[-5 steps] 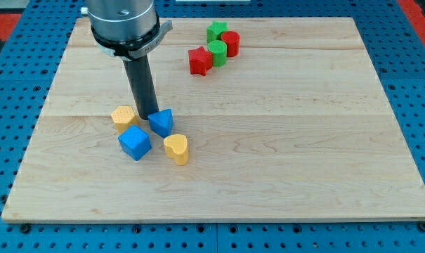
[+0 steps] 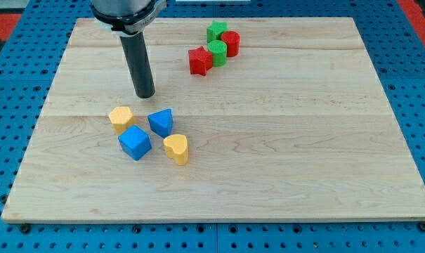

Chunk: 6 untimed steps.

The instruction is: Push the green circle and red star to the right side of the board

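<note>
The green circle sits near the view's top, touching the red star on its left and a red cylinder on its right. A second green block lies just above them. My tip rests on the wooden board, well to the left of and below this cluster, apart from every block. It stands just above the blue triangular block and the yellow block.
A blue cube and a yellow heart lie below my tip, at the board's lower left. The board lies on a blue pegboard surface.
My tip has moved toward the view's top, away from the blue triangular block and the yellow block. The yellow hexagonal block has moved slightly left.
</note>
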Available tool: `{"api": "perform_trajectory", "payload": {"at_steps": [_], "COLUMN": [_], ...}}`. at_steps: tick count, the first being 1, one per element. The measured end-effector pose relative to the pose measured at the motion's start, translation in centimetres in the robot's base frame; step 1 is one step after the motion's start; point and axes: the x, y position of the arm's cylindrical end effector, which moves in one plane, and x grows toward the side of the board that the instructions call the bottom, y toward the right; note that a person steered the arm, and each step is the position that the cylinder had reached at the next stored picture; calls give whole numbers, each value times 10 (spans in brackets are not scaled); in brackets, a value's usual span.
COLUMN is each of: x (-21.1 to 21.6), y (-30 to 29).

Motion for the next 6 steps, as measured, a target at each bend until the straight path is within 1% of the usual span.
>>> {"api": "perform_trajectory", "payload": {"at_steps": [1,2,3,4,5,6], "x": [-48,-83,-86,-73,-51,-57], "y": [-10,13,69,130,162,141]}}
